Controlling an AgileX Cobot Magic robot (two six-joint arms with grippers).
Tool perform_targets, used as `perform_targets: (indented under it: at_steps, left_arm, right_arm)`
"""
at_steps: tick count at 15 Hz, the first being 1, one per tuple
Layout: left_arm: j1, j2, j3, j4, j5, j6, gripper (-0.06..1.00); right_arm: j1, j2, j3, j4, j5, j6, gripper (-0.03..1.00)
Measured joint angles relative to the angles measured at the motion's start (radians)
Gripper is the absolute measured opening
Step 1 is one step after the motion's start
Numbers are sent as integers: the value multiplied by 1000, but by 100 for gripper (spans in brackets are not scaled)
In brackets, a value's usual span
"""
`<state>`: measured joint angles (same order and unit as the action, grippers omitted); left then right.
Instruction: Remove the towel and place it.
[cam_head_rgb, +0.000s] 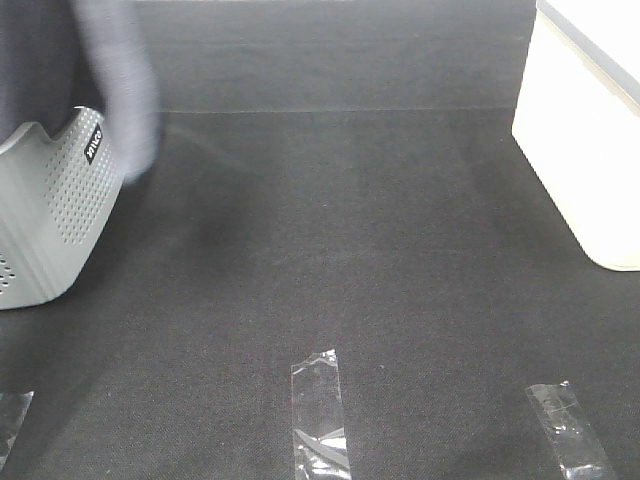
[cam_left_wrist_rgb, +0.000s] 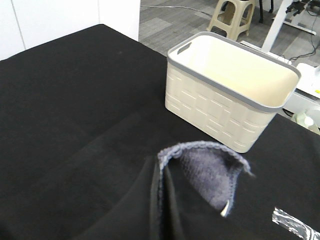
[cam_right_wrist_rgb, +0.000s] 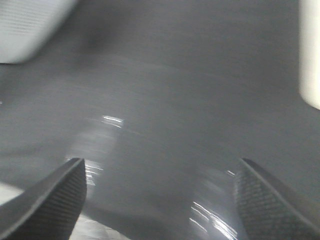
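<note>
Left pincer (cam_left_wrist_rgb: 191, 214) is clamped tight on a fold of the towel (cam_left_wrist_rgb: 202, 167), and its dark fingers are barely distinguishable from the black tabletop (cam_left_wrist_rgb: 75, 125) below. The grey-lavender cloth bunches up from the grip, stitched hem showing along the edge. In the high view the towel (cam_head_rgb: 125, 100) is a blurred streak hanging in the air beside the near corner of the grey perforated basket (cam_head_rgb: 50, 220). How much of it has cleared that basket, I cannot tell.

Over to the right pincer (cam_right_wrist_rgb: 162, 200): jaws spread wide, nothing between them, hanging above bare tabletop in a smeared picture.

So this looks like the removal step, with the lift underway and the placing not yet done. The cream basket (cam_left_wrist_rgb: 230, 85) sits well apart across the tabletop, empty as far as the left wrist view shows. Strips of clear tape (cam_head_rgb: 318, 410) mark the near edge.

The next move, I'd judge, calls for carrying the cloth clear of the grey basket before release. The free pincer could take a second corner to spread it.
</note>
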<state>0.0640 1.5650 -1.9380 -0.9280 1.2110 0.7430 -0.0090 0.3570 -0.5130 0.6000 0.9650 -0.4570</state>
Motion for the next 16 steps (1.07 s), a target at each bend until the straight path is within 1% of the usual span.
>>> perform_targets:
  at_steps: [1, 3, 4, 5, 7, 9, 11, 13, 16]
  left_arm:
    - [-34, 0, 2, 7, 0, 0, 0]
    - [-143, 5, 4, 56, 1, 0, 0]
    - [-199, 13, 4, 83, 2, -1, 0]
    - [-250, 25, 4, 116, 2, -9, 0]
    - [-341, 51, 7, 158, 5, -40, 0]
    - [-401, 74, 8, 177, 6, -49, 0]
    - [-456, 85, 10, 178, 1, -49, 0]
    - [-491, 85, 10, 179, -37, -49, 0]
    - [-511, 85, 10, 179, -98, -49, 0]
  right_arm:
    - [0, 59, 0, 119, -10, -109, 76]
    - [0, 190, 0, 356, -5, -380, 75]
    - [0, 253, 0, 458, 5, -517, 76]
    - [0, 319, 0, 533, 20, -620, 76]
    - [0, 437, 0, 649, 29, -768, 76]
    - [0, 541, 0, 740, 42, -890, 75]
    - [0, 622, 0, 832, 48, -1010, 75]
    - [0, 695, 0, 933, 49, -1146, 75]
    - [0, 781, 0, 1033, 50, -1287, 75]
